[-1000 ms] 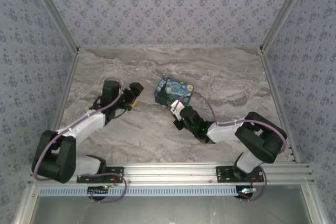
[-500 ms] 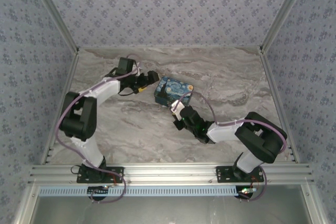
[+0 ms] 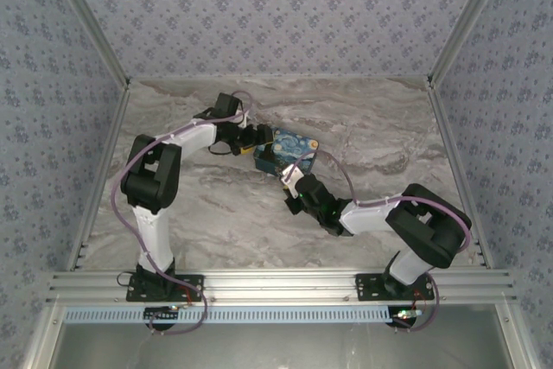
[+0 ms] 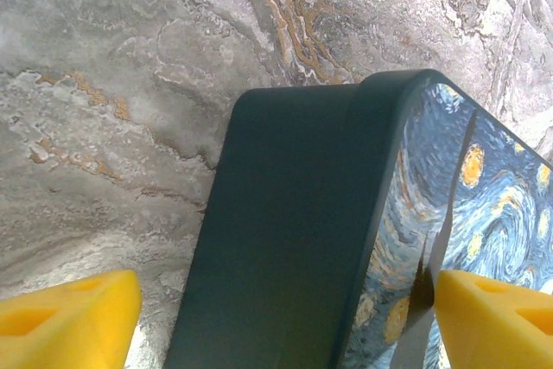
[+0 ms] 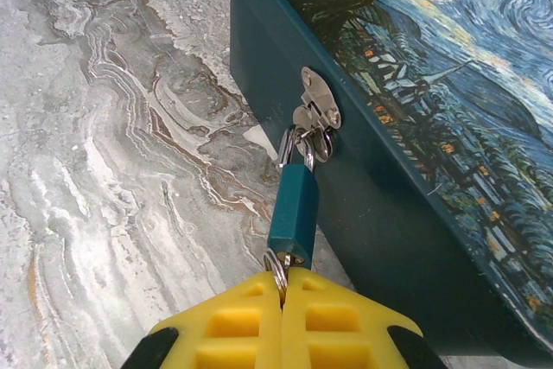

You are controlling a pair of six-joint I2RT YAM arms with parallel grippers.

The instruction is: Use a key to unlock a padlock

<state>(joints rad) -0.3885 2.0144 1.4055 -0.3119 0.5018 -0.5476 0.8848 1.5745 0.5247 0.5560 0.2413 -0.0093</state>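
The teal padlock [image 5: 294, 209] hangs by its thin silvery shackle from the metal hasp [image 5: 318, 97] on the front wall of the starry-night box [image 5: 415, 127]. The key [image 5: 278, 267], with its small ring, sits in the bottom of the padlock, and my right gripper [image 5: 283, 289] is shut on it. In the top view this gripper [image 3: 294, 181] is at the box's near edge. My left gripper [image 4: 285, 300] is open. Its yellow fingers [image 4: 78, 317] straddle the left end of the box [image 4: 294, 231], one beside the dark wall and one over the painted lid.
The box [image 3: 285, 151] lies mid-table on the marble top [image 3: 216, 213]. The left gripper [image 3: 257, 140] meets it from the far left. Patterned walls and metal frame rails [image 3: 104, 49] close in the back and sides.
The left arm has swung from the left of the table across to the box's left end, its open fingers now around it. The right gripper has stayed shut on the key.
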